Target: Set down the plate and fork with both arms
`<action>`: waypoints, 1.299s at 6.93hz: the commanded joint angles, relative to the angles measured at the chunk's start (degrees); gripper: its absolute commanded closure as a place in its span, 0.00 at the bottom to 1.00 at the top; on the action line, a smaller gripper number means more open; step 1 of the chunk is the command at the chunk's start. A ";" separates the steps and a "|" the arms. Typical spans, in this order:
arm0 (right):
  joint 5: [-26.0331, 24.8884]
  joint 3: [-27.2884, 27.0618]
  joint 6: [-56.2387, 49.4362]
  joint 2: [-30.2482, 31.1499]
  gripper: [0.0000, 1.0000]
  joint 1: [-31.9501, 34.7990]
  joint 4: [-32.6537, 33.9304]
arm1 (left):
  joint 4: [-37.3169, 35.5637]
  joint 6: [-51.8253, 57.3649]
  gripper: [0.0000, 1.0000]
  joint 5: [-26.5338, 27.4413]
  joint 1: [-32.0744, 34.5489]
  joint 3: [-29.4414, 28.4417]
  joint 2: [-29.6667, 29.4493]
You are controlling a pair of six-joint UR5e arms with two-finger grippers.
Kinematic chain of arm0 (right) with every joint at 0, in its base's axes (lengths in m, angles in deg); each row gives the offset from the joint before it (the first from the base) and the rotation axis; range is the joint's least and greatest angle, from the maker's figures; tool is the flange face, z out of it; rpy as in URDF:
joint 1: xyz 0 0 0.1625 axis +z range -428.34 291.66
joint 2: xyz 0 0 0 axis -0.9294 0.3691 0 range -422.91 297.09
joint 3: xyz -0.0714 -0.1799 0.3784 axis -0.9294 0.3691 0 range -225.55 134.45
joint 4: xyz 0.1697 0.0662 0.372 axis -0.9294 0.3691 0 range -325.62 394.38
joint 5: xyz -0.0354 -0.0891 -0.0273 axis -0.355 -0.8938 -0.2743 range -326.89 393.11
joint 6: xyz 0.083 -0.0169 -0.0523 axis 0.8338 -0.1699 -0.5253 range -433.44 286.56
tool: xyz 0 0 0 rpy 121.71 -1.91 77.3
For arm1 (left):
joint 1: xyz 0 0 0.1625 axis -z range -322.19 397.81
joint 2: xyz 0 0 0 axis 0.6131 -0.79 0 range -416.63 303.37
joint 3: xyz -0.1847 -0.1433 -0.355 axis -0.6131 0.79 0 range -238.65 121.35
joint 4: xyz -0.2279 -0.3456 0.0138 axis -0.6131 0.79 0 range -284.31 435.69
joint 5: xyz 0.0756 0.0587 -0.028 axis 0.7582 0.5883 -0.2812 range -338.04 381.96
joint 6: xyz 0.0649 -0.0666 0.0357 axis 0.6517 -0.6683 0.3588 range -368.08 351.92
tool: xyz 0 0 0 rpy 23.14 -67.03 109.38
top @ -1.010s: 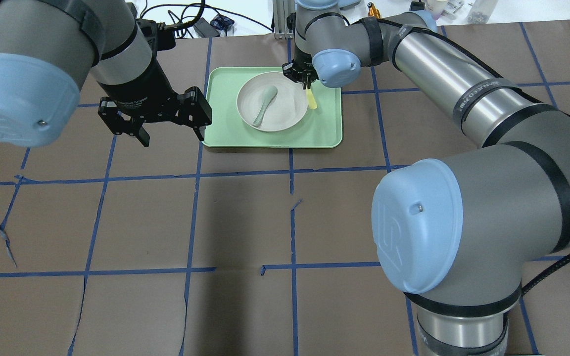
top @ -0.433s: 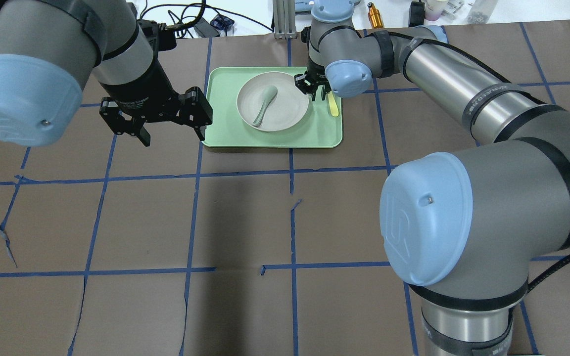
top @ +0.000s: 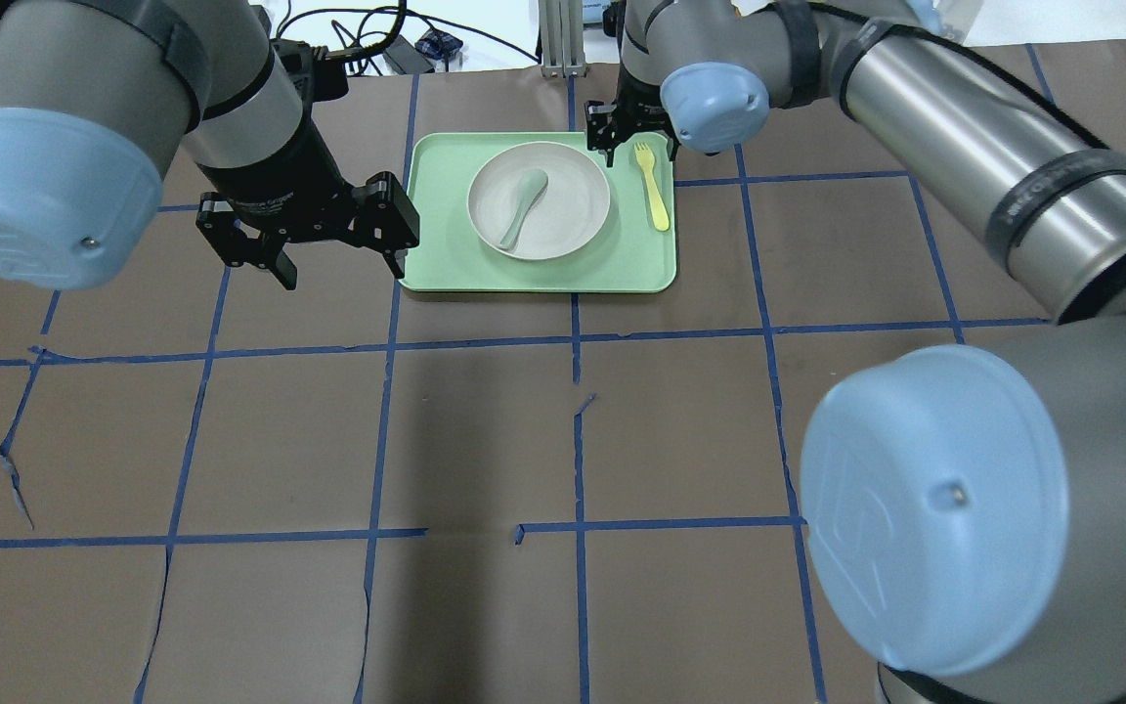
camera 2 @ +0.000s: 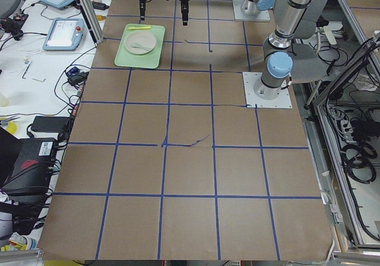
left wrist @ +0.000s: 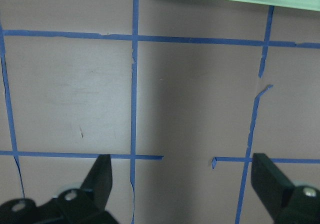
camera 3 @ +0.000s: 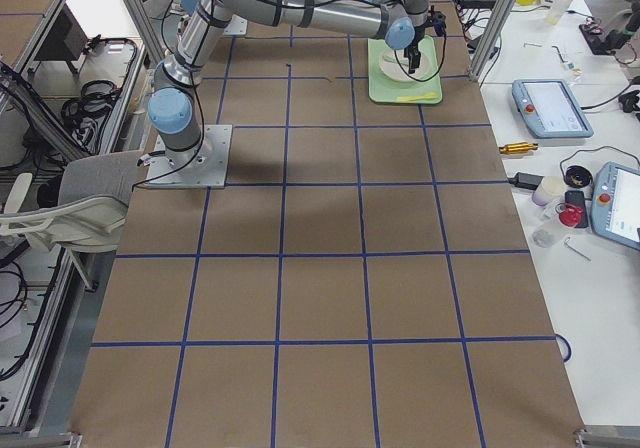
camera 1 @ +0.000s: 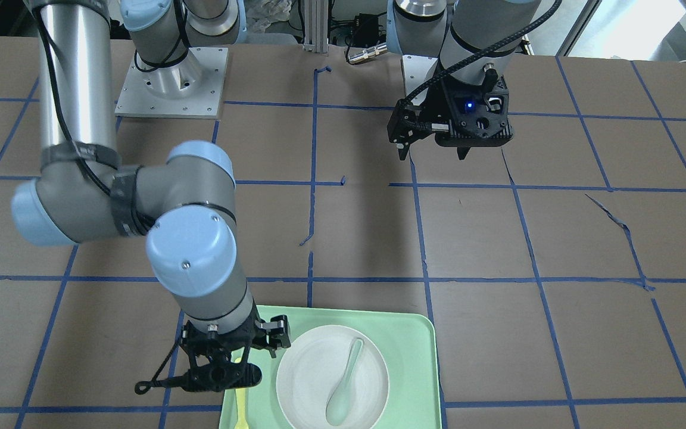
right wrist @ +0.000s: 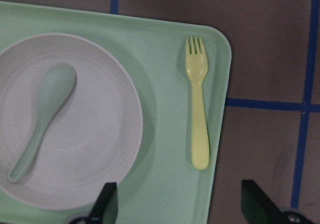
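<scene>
The off-white plate (top: 563,210) sits in the middle of the mint-green tray (top: 446,264), also seen in the front view (camera 1: 319,363) and right wrist view (right wrist: 100,149). The pale-yellow fork (top: 652,186) lies flat on the tray just right of the plate, tines toward the far edge; it shows whole in the right wrist view (right wrist: 198,104). My right gripper (top: 637,139) is open and empty, above the tray's far right corner, over the fork's tines. My left gripper (top: 338,269) is open and empty, above the table just left of the tray.
A pale grey-green spoon (top: 522,207) lies in the plate. The brown table has a blue tape grid (top: 578,337). Cables and small items lie beyond the table's far edge (top: 407,49). My right arm's elbow (top: 925,508) fills the lower right of the overhead view.
My right gripper carried the fork from the plate's rim to the tray's right side, let it go, and drew back toward the far edge. The left arm has not moved.
</scene>
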 commanded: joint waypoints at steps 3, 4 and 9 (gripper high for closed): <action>-0.62 -15.20 -8.39 27.13 0.00 -7.86 -15.68 | 0.12 0.00 0.00 -0.04 0.09 0.01 0.55; -2.54 -21.09 -7.35 32.85 0.00 -7.87 -15.87 | 0.03 0.00 0.00 0.05 0.00 0.01 0.73; -2.82 -22.83 -7.34 34.67 0.00 -7.78 -16.57 | 0.03 0.09 0.00 0.14 0.00 -0.16 0.91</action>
